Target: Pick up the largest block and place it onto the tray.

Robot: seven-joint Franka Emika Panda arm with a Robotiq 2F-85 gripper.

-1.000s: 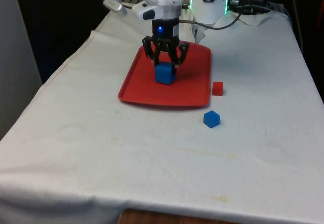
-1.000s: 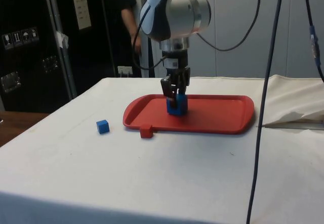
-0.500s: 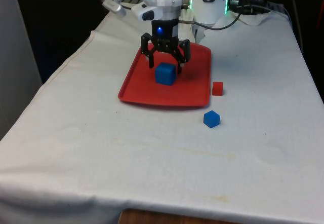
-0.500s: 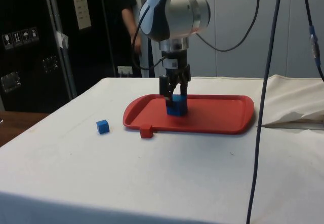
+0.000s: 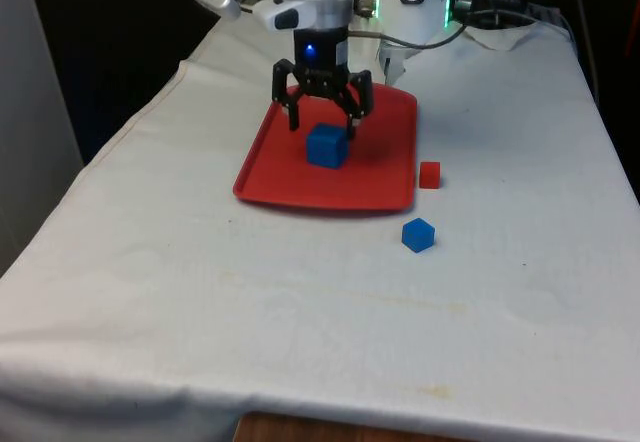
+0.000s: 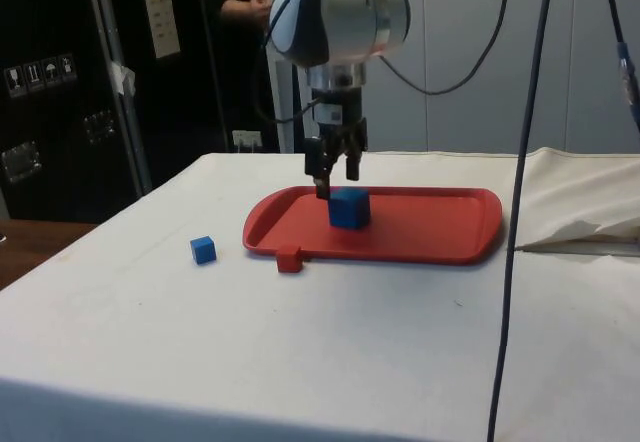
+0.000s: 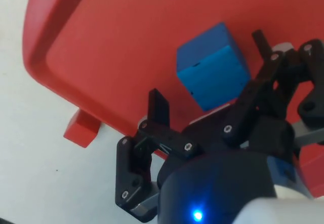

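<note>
The largest block, a blue cube (image 5: 327, 146) (image 6: 348, 208) (image 7: 212, 73), rests on the red tray (image 5: 290, 187) (image 6: 440, 232) (image 7: 116, 36). My gripper (image 5: 323, 122) (image 6: 335, 174) (image 7: 208, 67) hangs open just above it, fingers spread wider than the cube and not touching it. Nothing is between the fingers.
A small red block (image 5: 429, 174) (image 6: 289, 259) (image 7: 81, 129) lies on the cloth just off the tray's edge. A small blue block (image 5: 418, 234) (image 6: 203, 250) sits further out on the table. A person's hand (image 6: 243, 6) shows behind the arm in the side view.
The gripper went from shut on the blue cube to open and has risen off it. The cube stays on the tray.
</note>
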